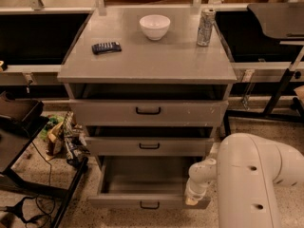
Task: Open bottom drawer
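The grey metal cabinet stands in the middle of the camera view with three drawers. The bottom drawer is pulled well out; its bare grey inside shows and its small black loop handle faces me. The middle drawer and the top drawer stick out a little. My gripper is at the end of the white arm, low at the bottom drawer's right front corner, to the right of the handle and apart from it.
On the cabinet top lie a white bowl, a silver can and a dark snack bar. My bulky white arm fills the lower right. Clutter and bags and a black stand sit at the left.
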`<state>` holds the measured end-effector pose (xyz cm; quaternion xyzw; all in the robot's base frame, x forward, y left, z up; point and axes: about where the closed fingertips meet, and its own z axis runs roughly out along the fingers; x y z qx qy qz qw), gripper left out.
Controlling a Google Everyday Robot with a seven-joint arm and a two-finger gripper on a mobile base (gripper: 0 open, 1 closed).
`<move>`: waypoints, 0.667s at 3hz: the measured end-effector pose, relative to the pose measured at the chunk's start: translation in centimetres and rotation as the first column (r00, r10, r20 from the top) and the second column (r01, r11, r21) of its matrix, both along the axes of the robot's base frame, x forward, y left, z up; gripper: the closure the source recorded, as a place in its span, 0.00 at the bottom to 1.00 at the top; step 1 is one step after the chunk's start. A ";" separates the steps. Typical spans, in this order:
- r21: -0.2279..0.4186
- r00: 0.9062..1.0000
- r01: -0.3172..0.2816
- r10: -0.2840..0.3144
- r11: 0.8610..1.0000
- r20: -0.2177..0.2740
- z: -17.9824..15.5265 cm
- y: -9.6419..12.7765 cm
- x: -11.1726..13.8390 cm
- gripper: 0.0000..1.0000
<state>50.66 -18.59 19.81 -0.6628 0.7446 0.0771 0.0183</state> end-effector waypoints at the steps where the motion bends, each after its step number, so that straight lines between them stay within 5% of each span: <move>1: -0.006 0.999 0.002 -0.002 1.000 -0.035 -0.4 -0.2 -1.8 1.00; 2: -0.006 0.999 0.002 -0.002 1.000 -0.036 -0.4 -0.1 -1.8 1.00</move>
